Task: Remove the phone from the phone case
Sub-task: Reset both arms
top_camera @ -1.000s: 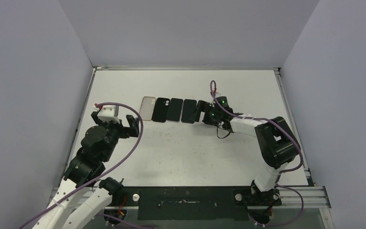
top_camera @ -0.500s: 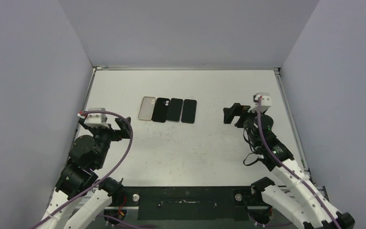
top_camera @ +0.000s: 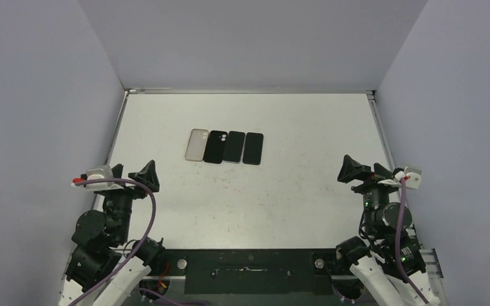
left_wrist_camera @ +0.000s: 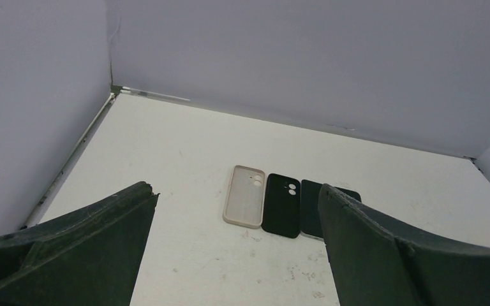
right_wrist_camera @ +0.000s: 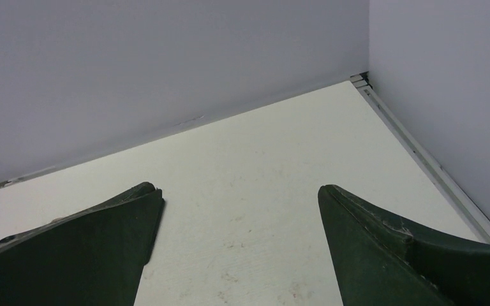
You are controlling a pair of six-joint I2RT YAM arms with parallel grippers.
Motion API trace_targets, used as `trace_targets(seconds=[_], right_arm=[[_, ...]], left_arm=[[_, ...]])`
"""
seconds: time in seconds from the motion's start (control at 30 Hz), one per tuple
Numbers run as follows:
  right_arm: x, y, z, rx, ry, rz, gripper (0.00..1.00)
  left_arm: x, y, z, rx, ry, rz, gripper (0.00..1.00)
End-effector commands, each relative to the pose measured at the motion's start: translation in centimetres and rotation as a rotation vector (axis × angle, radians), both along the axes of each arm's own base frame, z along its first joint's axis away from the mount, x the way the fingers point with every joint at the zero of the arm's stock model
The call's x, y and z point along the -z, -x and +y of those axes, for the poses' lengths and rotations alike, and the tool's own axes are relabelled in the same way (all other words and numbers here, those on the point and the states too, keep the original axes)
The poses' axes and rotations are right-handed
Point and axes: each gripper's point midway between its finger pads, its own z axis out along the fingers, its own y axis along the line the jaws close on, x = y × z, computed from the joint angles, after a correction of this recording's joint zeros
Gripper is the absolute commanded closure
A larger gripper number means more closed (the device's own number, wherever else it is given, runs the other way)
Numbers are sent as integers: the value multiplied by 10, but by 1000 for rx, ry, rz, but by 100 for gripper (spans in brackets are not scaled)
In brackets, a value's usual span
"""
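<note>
Four flat things lie side by side in a row at the middle of the white table. From the left they are an empty beige case [top_camera: 196,145], an empty black case [top_camera: 215,146] and two dark phone-like slabs [top_camera: 233,146] [top_camera: 252,148]. The left wrist view shows the beige case [left_wrist_camera: 245,196], the black case [left_wrist_camera: 282,204] and a dark slab [left_wrist_camera: 311,217]; the fourth is mostly hidden behind a finger. My left gripper [top_camera: 134,173] [left_wrist_camera: 236,189] is open and empty, near the left front. My right gripper [top_camera: 367,172] [right_wrist_camera: 240,189] is open and empty, at the right front, over bare table.
Grey walls close the table [top_camera: 281,191] on the left, back and right. A metal rail [top_camera: 383,137] runs along the right edge. The arm bases and a black mounting bar [top_camera: 249,271] sit at the near edge.
Both arms have risen. The right gripper has left the right end of the row and swung to the right front. The row has not moved in the last half second.
</note>
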Motion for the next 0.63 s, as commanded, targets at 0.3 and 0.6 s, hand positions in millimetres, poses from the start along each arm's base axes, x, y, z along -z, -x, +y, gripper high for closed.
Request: trace_targets(seconds=[0.3,0.6], right_arm=[[21,3,-13,69,9,34,0],[19,4,-14,70,0,20,0]], left_arm=[[1,5,10,-40,40,-74,3],[3,4,9,-33,39,-72,3]])
